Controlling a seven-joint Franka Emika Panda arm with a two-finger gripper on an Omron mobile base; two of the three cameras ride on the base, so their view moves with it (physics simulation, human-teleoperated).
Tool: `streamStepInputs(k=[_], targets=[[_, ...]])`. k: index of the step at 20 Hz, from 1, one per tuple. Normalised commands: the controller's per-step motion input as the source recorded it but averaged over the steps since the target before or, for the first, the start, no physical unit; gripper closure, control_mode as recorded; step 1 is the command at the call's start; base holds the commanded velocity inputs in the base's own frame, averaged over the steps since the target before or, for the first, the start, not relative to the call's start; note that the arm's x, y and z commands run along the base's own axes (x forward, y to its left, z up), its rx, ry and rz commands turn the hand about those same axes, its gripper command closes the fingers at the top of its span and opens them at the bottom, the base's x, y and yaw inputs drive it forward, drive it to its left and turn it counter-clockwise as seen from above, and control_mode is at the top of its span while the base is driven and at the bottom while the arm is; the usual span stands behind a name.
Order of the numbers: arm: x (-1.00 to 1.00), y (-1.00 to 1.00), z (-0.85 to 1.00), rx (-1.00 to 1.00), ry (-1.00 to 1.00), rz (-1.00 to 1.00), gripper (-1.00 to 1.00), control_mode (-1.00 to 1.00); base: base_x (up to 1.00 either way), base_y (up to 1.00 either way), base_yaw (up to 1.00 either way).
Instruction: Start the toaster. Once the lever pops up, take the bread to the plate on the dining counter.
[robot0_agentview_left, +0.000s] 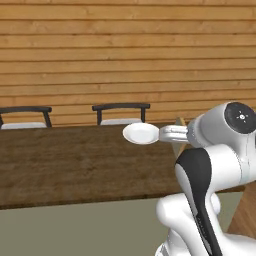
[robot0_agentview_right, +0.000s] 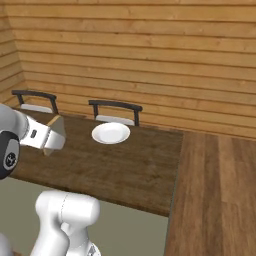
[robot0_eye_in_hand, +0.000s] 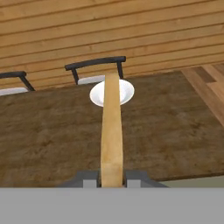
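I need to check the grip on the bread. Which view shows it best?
The hand view: the bread runs edge-on between both fingertips of the gripper. The right base view shows its face; the left, only a corner.

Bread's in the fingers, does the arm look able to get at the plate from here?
Probably yes. The gripper holds the bread edge-on, lined up with the plate, and bare dining counter lies between. The chairs stand behind the plate.
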Motion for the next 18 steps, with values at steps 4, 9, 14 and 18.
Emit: streamStepInputs(k=[4,9,14,18], targets=[[0.0,0.0,0.0,0.0,0.0,0.0,1.0,1.0,0.17,0.0,0.07],[0.29,-0.17,-0.02,0.04,0.05,0.05,1.0,-1.0,0.23,-0.02,0.04],[1.0,-0.52,-0.02,0.2,0.23,0.25,1.0,-1.0,0.0,0.0,0.0],[1.0,-0.53,-0.17,0.27,0.25,0.33,1.0,-1.0,0.0,0.0,0.0]])
